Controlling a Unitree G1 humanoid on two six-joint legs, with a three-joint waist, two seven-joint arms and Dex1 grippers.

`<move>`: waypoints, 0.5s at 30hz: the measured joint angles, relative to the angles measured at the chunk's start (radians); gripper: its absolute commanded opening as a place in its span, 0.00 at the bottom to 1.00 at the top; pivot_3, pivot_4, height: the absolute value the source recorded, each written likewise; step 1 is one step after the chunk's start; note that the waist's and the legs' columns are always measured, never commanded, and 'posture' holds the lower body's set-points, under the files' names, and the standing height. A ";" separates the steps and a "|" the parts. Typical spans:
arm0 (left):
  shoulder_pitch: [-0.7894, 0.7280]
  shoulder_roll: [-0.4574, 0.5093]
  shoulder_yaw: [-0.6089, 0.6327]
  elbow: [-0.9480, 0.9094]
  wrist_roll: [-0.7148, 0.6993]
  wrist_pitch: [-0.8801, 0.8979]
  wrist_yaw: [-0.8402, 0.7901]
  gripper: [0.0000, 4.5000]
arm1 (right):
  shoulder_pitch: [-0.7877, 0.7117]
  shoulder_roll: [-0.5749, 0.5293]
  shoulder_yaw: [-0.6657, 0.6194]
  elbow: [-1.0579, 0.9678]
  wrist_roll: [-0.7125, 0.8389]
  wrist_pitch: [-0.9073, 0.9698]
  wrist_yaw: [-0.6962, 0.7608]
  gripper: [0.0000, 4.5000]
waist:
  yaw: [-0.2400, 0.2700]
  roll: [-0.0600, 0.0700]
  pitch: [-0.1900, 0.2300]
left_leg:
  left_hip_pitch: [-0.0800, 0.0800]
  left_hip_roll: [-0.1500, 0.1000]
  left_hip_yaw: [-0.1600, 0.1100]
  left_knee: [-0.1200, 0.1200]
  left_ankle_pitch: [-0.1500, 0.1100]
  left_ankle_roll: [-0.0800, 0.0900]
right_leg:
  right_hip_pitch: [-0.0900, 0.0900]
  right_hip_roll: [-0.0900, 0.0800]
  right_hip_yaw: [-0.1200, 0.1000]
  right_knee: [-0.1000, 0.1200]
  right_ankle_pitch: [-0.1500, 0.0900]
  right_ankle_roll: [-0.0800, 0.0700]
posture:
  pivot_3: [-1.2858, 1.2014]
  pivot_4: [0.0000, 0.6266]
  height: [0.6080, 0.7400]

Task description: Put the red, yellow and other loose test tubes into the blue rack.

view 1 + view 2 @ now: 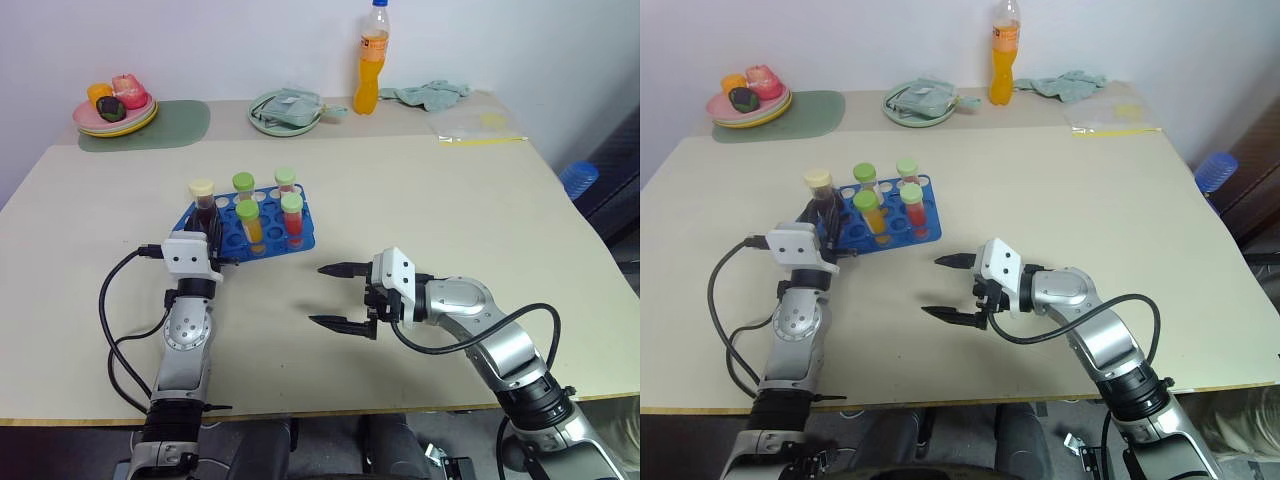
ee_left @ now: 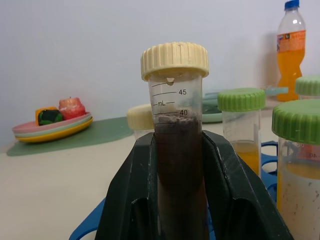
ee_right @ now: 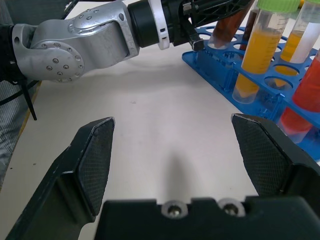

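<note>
- While the left gripper (image 1: 205, 232) sits at the near-left corner of the blue rack (image 1: 305, 238), its two black fingers (image 2: 130, 200) are clamped on the dark purple tube (image 2: 179, 165), one on each side of the barrel below the beige cap.
- That tube stands upright at the rack's left edge, its lower end hidden by the fingers, so seating in a hole can't be confirmed.
- Left arm reaches straight forward from the near table edge, forearm roughly toward 12 o'clock in the head view, wrist level with the rack, cable looping off at 9 o'clock.
- Right gripper (image 1: 338, 296) hovers over bare table (image 1: 420, 190), at about 4 o'clock from the rack and well apart from it.
- Its fingers are spread wide, nothing between them; tips point toward 9 o'clock, right forearm angling in from 4 o'clock.
- Rack sits left of table centre; yellow-orange tube (image 1: 249, 222) and red tube (image 1: 292, 217) stand upright in its near row, both green-capped.
- Two more green-capped tubes (image 1: 243, 186) stand in the far row.
- Orange drink bottle (image 1: 371, 58) at 12 o'clock on the far edge, plate of toy food (image 1: 115, 110) at 10 o'clock.
</note>
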 measured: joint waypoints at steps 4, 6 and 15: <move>0.033 -0.014 0.004 0.007 -0.003 0.001 0.001 0.91 | -0.003 0.000 0.000 -0.007 0.000 0.017 -0.003 0.92 | -0.002 0.000 0.000 | 0.000 0.000 0.000 0.000 0.000 0.000 | 0.000 0.000 0.000 0.000 0.000 0.000 | 0.52 0.24 1.00; 0.050 -0.016 0.011 0.001 -0.009 0.003 0.003 0.91 | -0.004 0.000 0.000 -0.009 0.001 0.022 -0.003 0.92 | -0.003 0.000 0.000 | 0.000 0.000 0.000 0.000 0.000 0.000 | 0.000 0.000 0.000 0.000 0.000 0.000 | 0.52 0.24 1.00; 0.252 0.080 0.103 -0.352 -0.172 0.169 -0.098 0.91 | -0.004 -0.004 -0.004 -0.018 0.002 0.025 -0.001 0.92 | -0.011 0.000 0.000 | 0.000 0.001 -0.001 -0.001 0.000 0.000 | -0.001 0.001 0.000 0.000 0.000 0.000 | 0.52 0.24 1.00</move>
